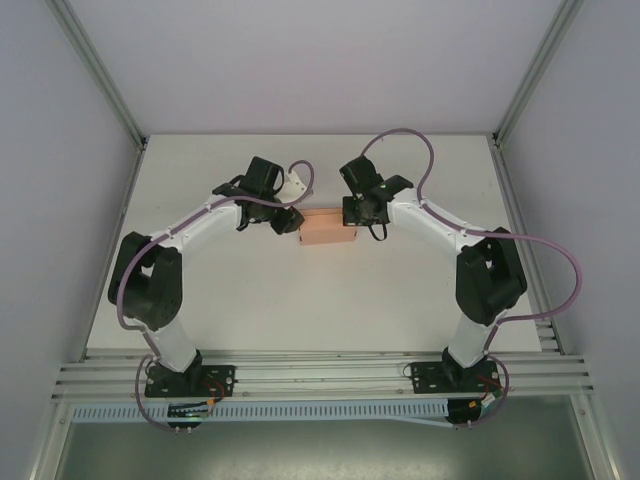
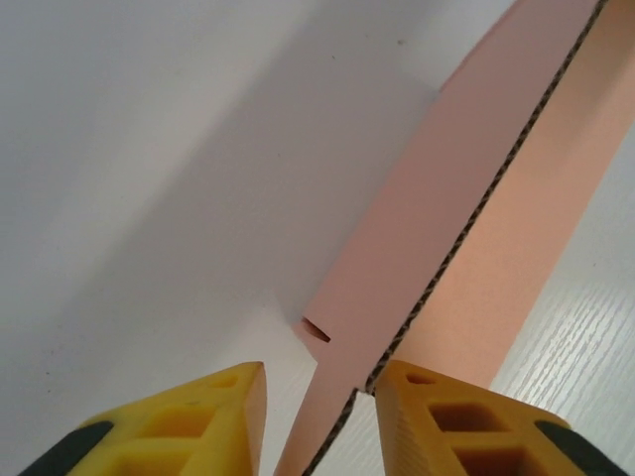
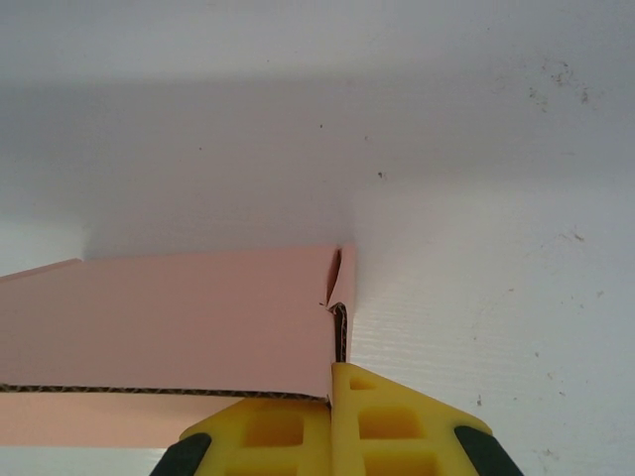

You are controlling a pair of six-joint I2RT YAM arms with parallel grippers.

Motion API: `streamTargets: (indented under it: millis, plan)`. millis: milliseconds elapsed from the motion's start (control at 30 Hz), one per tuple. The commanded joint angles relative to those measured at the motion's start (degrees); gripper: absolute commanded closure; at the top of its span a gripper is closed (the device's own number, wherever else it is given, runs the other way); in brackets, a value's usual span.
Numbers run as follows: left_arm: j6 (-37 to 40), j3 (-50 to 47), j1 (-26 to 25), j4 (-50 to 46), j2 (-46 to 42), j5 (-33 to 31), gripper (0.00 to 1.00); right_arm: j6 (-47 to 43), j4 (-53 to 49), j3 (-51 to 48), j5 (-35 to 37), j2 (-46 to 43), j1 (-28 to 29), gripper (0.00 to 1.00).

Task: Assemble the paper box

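One salmon-pink paper box (image 1: pixel 328 228) lies partly folded near the middle of the white table (image 1: pixel 300 300), between the two arms. In the left wrist view, one wall of it stands up with its corrugated raw edge showing and runs away from the camera. A small slit is cut close to the wall's near end.

The left gripper (image 2: pixel 319 369) straddles that wall at the box's left end with its yellow fingers (image 2: pixel 466 426) spread. The finger on the right of that view touches the card's raw edge, and the other stands clear of it, with bare table in the gap.

The right gripper (image 3: pixel 334 369) sits at the box's right end with its fingers pressed together. Their tips touch a corner where a short flap is folded up beside the flat pink panel.
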Motion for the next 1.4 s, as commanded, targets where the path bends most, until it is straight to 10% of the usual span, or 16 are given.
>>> streamTargets:
  millis: [0,1367]
  plan:
    - [0.6,1.2,0.0,-1.9,-0.3,-0.1,0.72,-0.6,-7.6,-1.2,-3.4,3.9,1.0,1.00]
    - [1.8,0.3,0.0,-1.6,-3.0,0.2,0.73,-1.6,-7.6,-0.6,-4.8,5.0,1.1,1.00]
